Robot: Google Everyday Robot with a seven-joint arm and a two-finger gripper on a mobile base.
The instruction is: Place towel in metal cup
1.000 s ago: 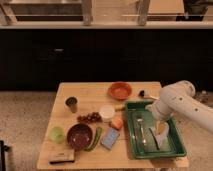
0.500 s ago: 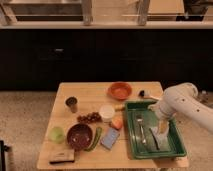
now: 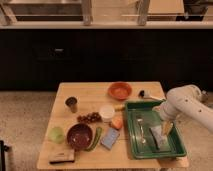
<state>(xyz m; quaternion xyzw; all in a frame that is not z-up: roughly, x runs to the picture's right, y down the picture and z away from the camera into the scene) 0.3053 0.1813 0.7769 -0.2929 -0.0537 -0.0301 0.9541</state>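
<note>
Little has changed: hand (image 3: 165, 129) still over towel (image 3: 159, 139) in green tray (image 3: 150, 104), grip unclear.

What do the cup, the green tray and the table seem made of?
The cup looks like dull grey metal, by its dark sheen. The green tray seems glossy plastic: uniform colour, soft highlights. The table appears light wood, matte. The gripper hangs over the tray's right side.
</note>
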